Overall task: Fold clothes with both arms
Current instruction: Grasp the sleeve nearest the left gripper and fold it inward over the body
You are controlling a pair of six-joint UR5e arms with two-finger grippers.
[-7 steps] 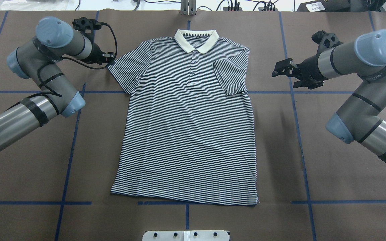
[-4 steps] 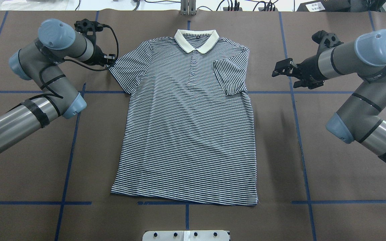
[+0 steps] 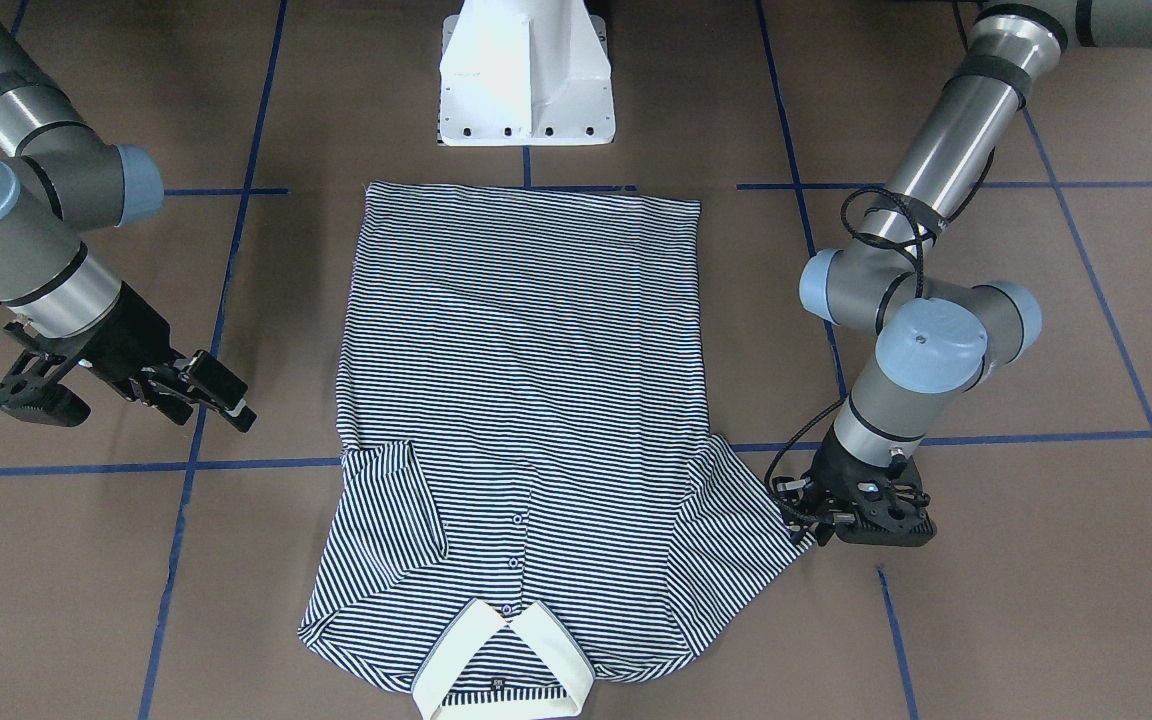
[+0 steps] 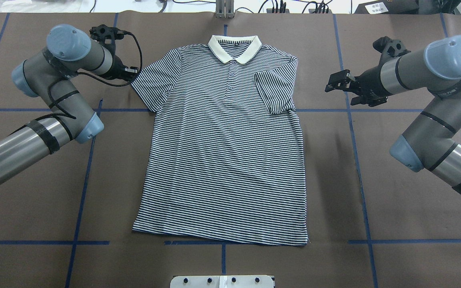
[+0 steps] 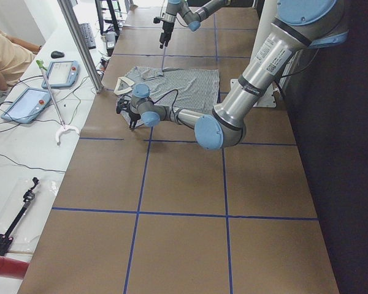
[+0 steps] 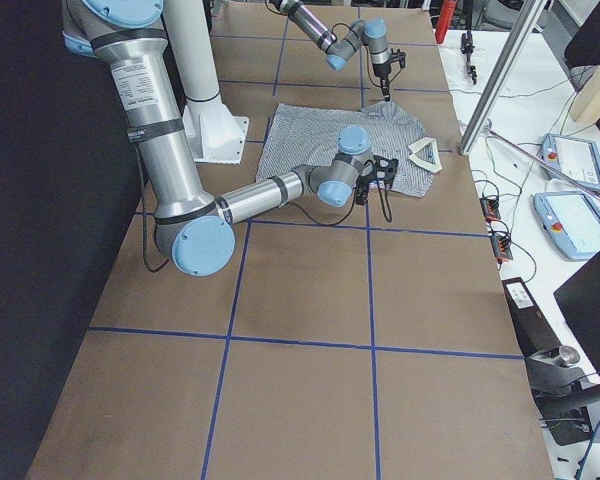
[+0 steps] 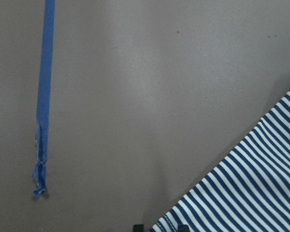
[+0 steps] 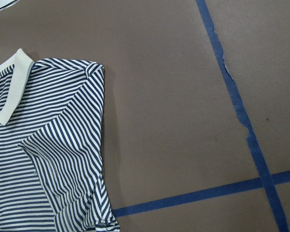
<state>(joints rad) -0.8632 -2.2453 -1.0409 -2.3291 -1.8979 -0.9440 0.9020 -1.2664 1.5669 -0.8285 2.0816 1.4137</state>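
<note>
The striped polo shirt [image 4: 226,152] lies flat, face up, on the brown table with its cream collar [image 4: 235,49] at the far side. The sleeve on my right side [image 4: 274,92] is folded in over the chest. My left gripper [image 4: 131,75] is down at the tip of the other sleeve [image 4: 150,84]. In the left wrist view its fingertips [image 7: 137,227] stand close together with the sleeve's hem corner [image 7: 164,224] between them. My right gripper [image 4: 330,85] is open and empty, held above the table to the right of the shirt; it also shows in the front view [image 3: 231,400].
The white pedestal base [image 3: 526,80] stands just behind the shirt's hem. Blue tape lines [image 4: 358,160] cross the table. A metal pole [image 5: 80,43] and a desk with tablets [image 5: 61,73] stand beyond the table's far edge.
My left gripper has shifted a little to the right, but the sleeve tip has stayed where it was. The right arm has not moved.
</note>
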